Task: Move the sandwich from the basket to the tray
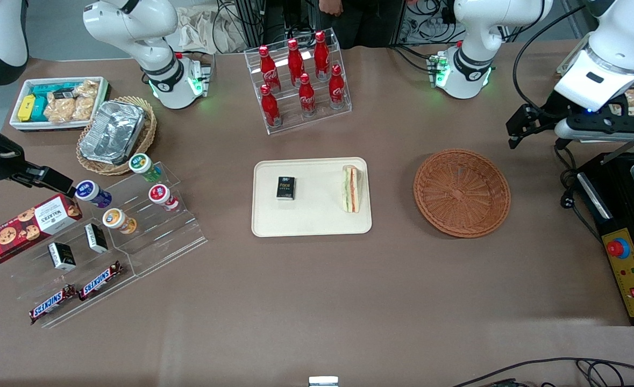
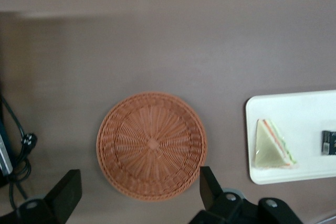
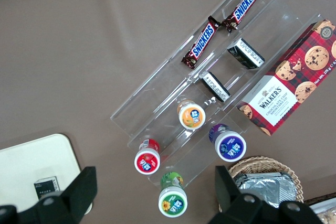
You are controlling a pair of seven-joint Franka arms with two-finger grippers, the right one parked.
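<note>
"SNICKERS" is printed on two chocolate bars [image 3: 201, 47] [image 3: 242, 6]. "WALKERS" appears on the red tartan cookie box [image 3: 290, 79]. The red bottles [image 1: 269, 106] carry Coca-Cola script. The black packet [image 1: 285, 188] reads "Pace".

One sandwich [image 1: 351, 188], two baskets [image 1: 461, 192], one tray [image 1: 311, 196]
</note>
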